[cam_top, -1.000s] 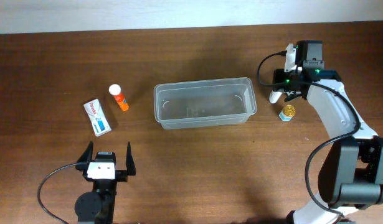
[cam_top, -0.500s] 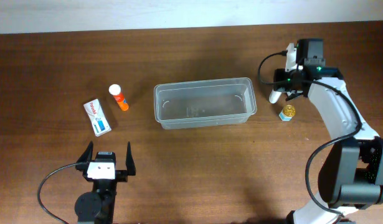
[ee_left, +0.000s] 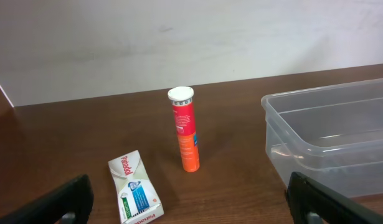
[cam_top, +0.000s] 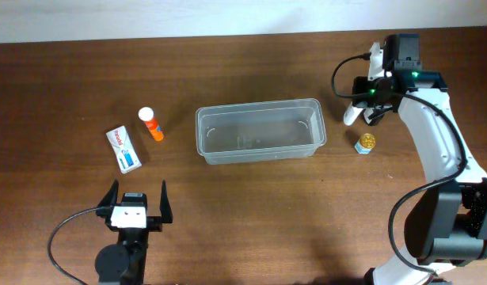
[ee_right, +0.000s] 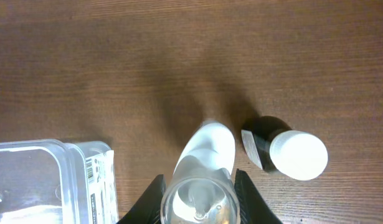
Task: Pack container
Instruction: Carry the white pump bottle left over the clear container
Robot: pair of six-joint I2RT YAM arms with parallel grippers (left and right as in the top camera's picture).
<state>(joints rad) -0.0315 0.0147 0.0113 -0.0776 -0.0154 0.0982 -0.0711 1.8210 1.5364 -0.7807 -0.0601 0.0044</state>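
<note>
Two grippers report: my right gripper (ee_right: 200,202) pinches a white bottle (ee_right: 207,146) just off the clear container's (cam_top: 260,104) three o'clock end; the container sits dead centre. My left gripper (cam_top: 139,188) sits spread wide at seven o'clock.

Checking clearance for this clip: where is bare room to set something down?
Bare wood lies between the container and the left gripper, and between orange tube and container. Crowded: right gripper with white bottle beside the small jar.
</note>
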